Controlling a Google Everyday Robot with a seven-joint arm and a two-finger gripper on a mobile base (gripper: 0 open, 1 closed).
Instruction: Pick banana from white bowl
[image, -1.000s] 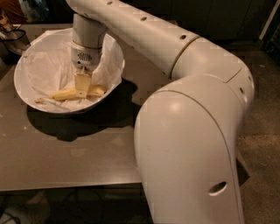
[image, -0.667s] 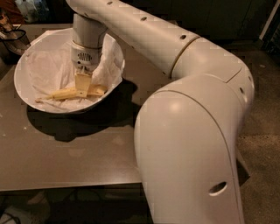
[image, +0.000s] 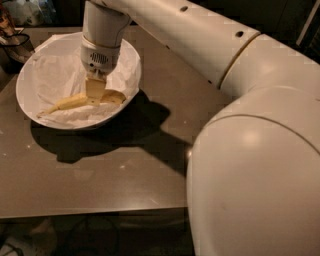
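Hand (image: 95, 91) pointing straight down inside the bowl (image: 22, 100) on the table (image: 100, 175), right over the middle of the banana (image: 70, 102). Banana held just above crumpled paper (image: 52, 75), thin end reaching left of the hand, other end showing just right. Hand's grip: closed on the banana.

The bowl (image: 19, 87) is set on the table (image: 100, 175), toward the far left corner. Inside the bowl, crumpled paper (image: 52, 75) is spread, and the banana (image: 70, 102) is held by the gripper just above it, toward the bowl's near side, lengthwise from left to right. The gripper (image: 95, 92) is lowered inside the bowl, at the banana's middle and touching it. The arm (image: 190, 35) is stretched from above the bowl to its right and nearer.
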